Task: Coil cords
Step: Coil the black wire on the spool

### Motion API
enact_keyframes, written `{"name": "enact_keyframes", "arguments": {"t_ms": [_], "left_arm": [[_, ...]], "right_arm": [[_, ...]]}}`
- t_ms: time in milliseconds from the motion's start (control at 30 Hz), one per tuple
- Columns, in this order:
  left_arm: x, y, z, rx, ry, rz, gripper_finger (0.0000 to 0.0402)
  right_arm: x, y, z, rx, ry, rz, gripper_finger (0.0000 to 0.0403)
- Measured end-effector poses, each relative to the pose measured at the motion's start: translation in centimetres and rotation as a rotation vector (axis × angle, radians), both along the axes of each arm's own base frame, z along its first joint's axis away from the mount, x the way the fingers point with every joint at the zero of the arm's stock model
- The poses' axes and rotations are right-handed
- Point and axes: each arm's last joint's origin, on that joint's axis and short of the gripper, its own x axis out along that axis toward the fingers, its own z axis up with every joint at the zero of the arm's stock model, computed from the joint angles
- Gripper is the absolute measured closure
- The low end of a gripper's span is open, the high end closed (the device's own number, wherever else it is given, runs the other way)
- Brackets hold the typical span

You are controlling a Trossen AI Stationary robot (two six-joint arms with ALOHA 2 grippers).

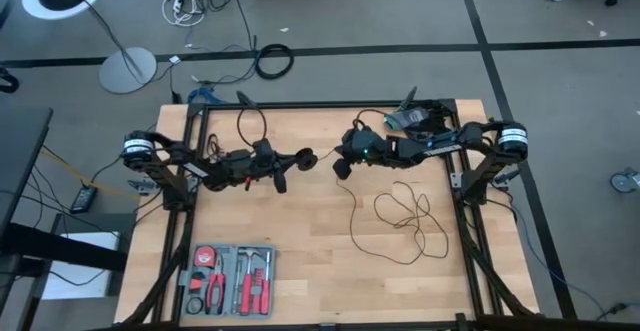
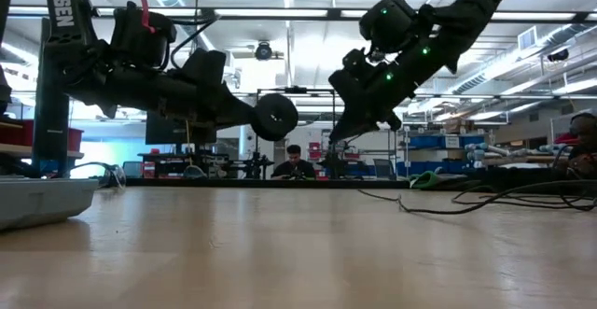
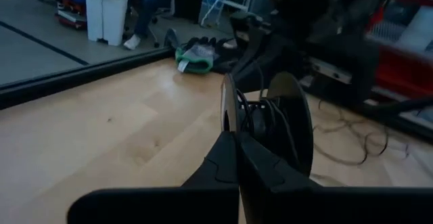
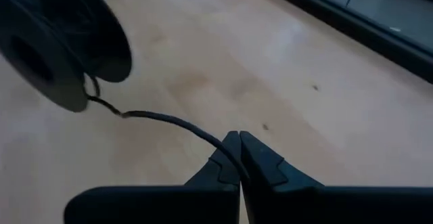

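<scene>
Pale wood planks make up the tabletop [image 1: 320,261], framed in black bars, with grey floor around it. Both arms are raised above the back half and meet near its middle.

The left tool [image 3: 238,158] is closed on a round black spool [image 3: 270,119], held on edge in the air. Thin black wire is wound between its two discs.

The right tool [image 4: 238,158] is pinched shut on the cord [image 4: 162,120], which runs in a slack curve from the spool to its fingertips. The rest of the cord [image 1: 405,216] hangs down and lies in loose loops on the wood toward the right side.

An open tool case [image 1: 228,279] with red-handled pliers sits at the front left corner.
</scene>
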Motion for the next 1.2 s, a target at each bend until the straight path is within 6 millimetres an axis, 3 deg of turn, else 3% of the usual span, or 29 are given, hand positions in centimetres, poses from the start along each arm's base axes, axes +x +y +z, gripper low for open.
{"name": "enact_keyframes", "arguments": {"t_ms": [267,467,900,1200], "left_arm": [[0.0,0.0,0.7,0.013,-0.074,0.001,0.0401],[0.1,-0.1,1.0,0.017,-0.105,-0.033,0.0401],[0.2,-0.2,-0.2,-0.017,0.021,-0.079,0.0401],[1.6,0.1,-0.3,-0.013,0.141,-0.063,0.0401]], "right_arm": [[0.3,1.2,-0.6,0.054,0.026,0.11,0.0403],[0.1,1.4,-1.3,0.011,0.1,0.047,0.0403],[0.7,0.3,1.9,0.014,-0.147,0.101,0.0403],[2.7,0.2,3.9,-0.021,-0.154,0.155,0.0403]]}}
